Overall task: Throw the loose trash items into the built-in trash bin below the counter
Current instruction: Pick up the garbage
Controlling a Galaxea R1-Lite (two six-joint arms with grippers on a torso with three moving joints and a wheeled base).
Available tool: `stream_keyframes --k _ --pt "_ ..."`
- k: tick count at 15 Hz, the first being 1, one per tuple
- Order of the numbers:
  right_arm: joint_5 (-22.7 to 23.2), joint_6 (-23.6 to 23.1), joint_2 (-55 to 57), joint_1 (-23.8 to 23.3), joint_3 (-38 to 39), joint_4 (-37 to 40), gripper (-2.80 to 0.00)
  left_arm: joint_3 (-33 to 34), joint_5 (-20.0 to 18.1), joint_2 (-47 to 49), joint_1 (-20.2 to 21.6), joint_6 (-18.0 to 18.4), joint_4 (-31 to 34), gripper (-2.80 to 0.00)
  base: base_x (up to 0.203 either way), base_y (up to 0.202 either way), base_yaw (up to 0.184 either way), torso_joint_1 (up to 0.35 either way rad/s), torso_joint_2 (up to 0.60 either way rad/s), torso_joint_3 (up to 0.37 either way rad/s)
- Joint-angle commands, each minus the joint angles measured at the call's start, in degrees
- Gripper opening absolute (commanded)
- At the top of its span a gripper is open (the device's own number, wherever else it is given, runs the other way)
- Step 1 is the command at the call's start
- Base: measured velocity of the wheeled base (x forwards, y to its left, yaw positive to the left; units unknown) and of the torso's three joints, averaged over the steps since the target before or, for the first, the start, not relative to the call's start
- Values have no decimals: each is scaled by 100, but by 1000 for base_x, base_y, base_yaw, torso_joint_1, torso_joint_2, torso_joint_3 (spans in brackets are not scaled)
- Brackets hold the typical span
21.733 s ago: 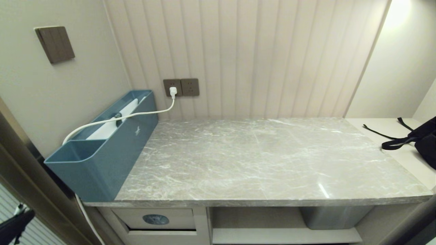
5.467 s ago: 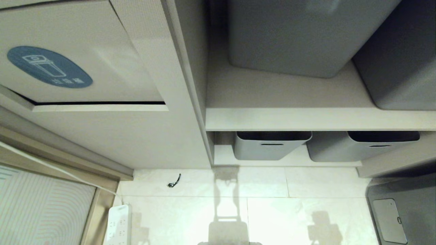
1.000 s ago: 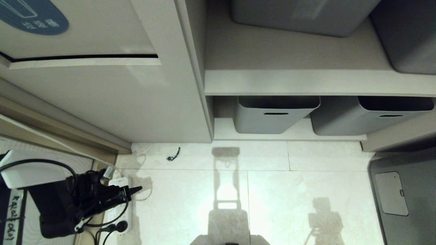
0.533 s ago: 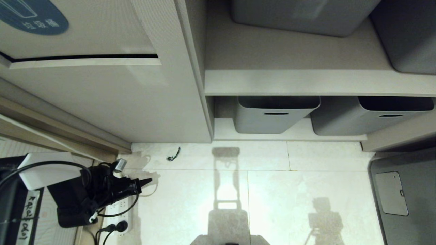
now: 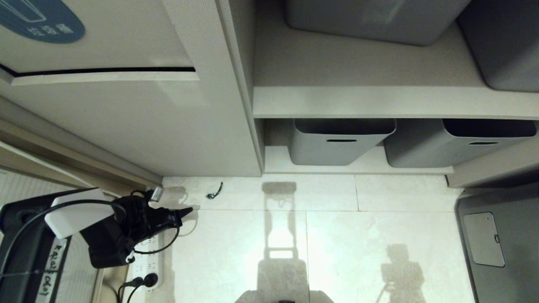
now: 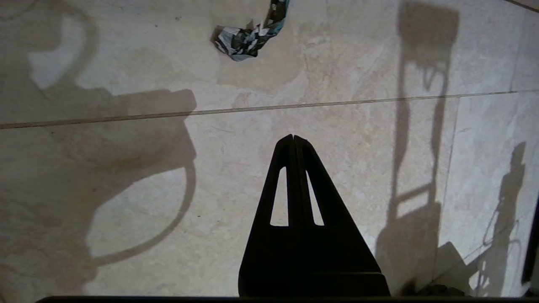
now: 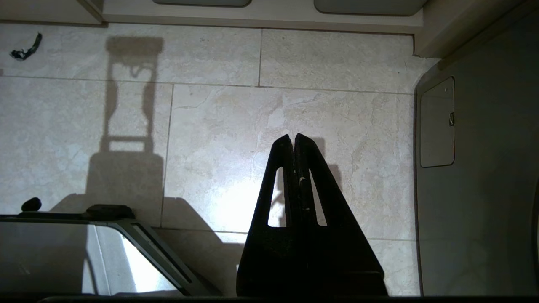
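A loose trash item, a small crumpled scrap [image 5: 214, 190] of teal, dark and white, lies on the pale floor tiles just in front of the cabinet base. The left wrist view shows this scrap [image 6: 248, 33] ahead of my left gripper [image 6: 293, 136], apart from it. My left gripper [image 5: 187, 209] is shut and empty, low over the floor to the left of the scrap. The built-in trash bin flap [image 5: 105, 42] with its blue oval sticker [image 5: 40, 21] is up at the far left. My right gripper [image 7: 293, 136] hangs shut over bare tiles. The counter is out of view.
Grey tubs [image 5: 341, 143] [image 5: 459, 143] stand on the lower shelf to the right of the cabinet, with more grey tubs [image 5: 374, 21] on the shelf above. A white power strip [image 5: 147, 261] lies on the floor under my left arm. A grey hatch panel [image 5: 484, 240] sits at the right.
My left arm has come down and to the right across the floor toward the scrap, still shut. The view itself and the right gripper have held still.
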Motion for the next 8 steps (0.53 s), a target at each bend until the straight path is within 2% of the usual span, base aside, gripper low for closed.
stream_keyframes --k 1,3,8 --pt "5 -2 7 1 0 5 -280 -230 55 180 -7 40 -39 -280 0 0 0 0 0 0" --pt "5 -2 -1 1 0 -4 -280 -556 272 331 -34 121 -45 -280 0 0 0 0 0 0" --pt "5 -2 2 1 0 3 -280 -552 293 266 -39 96 -76 -280 0 0 0 0 0 0"
